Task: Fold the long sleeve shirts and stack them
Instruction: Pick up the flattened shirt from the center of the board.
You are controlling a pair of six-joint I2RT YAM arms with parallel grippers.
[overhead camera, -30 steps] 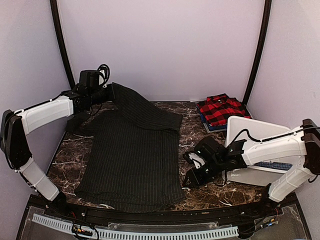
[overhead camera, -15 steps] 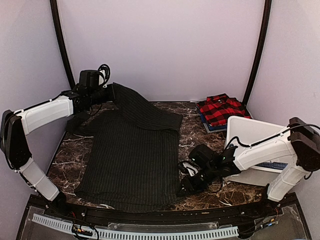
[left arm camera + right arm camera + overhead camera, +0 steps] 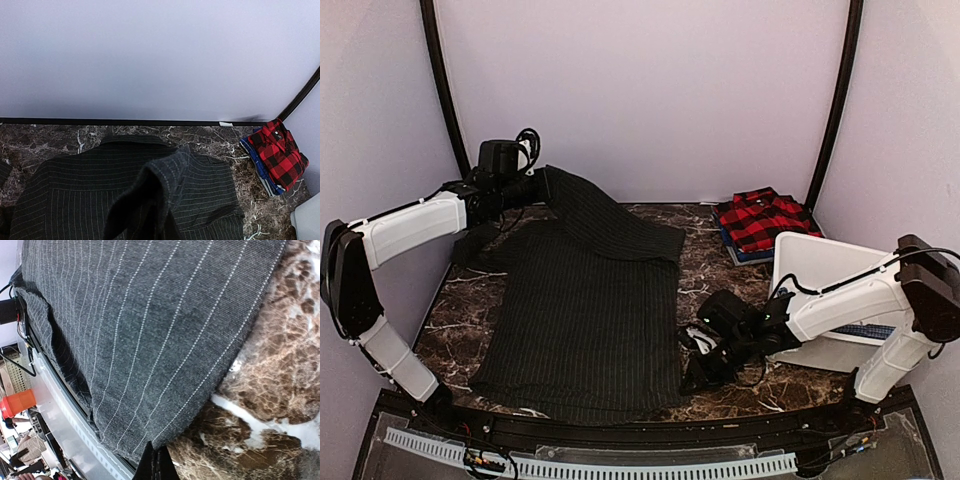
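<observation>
A dark charcoal pinstriped shirt [image 3: 585, 310] lies spread on the marble table, collar to the back. My left gripper [image 3: 538, 185] is raised at the far left and shut on a fold of it, so a band of cloth slopes up from the table. In the left wrist view that lifted fold [image 3: 160, 185] hides the fingers. My right gripper [image 3: 692, 378] is low at the shirt's near right hem corner. Its fingertips [image 3: 159, 460] are pressed together on the hem edge [image 3: 200, 405]. A folded red-and-black plaid shirt [image 3: 760, 218] rests at the back right.
A white plastic bin [image 3: 820, 260] stands at the right, behind my right arm. The plaid shirt sits on a folded blue garment [image 3: 256, 156]. The table's near rail [image 3: 65, 410] runs just under the hem.
My right gripper has slid left and down to the hem corner and gone from open to shut. The left arm and its lifted cloth have not moved.
</observation>
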